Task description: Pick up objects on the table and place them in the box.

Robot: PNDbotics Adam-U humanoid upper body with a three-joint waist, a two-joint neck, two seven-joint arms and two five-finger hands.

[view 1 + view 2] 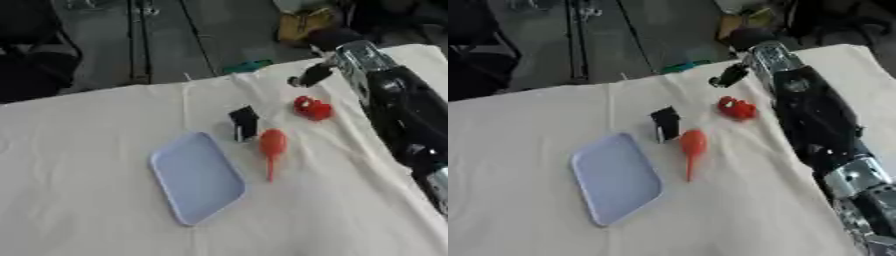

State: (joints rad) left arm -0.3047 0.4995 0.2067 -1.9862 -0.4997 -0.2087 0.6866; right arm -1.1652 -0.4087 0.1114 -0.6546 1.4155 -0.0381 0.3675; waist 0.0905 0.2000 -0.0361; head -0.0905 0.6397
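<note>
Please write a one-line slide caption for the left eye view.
Right hand hovers beyond red object; orange bulb-shaped item, black item, blue tray on cloth.

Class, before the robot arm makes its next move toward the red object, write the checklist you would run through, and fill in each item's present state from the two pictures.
1. Red object free on the white cloth, nothing on top of it: ok.
2. Right robot hand near the red object: ok, it is just beyond it, apart from it.
3. Right robot hand open or shut: cannot tell.
4. Orange bulb-shaped object and small black object out of the arm's way: ok, both lie left of the red object.
5. Light blue tray bare and reachable: ok.
6. Left robot hand out of the way: cannot tell, not in view.
</note>
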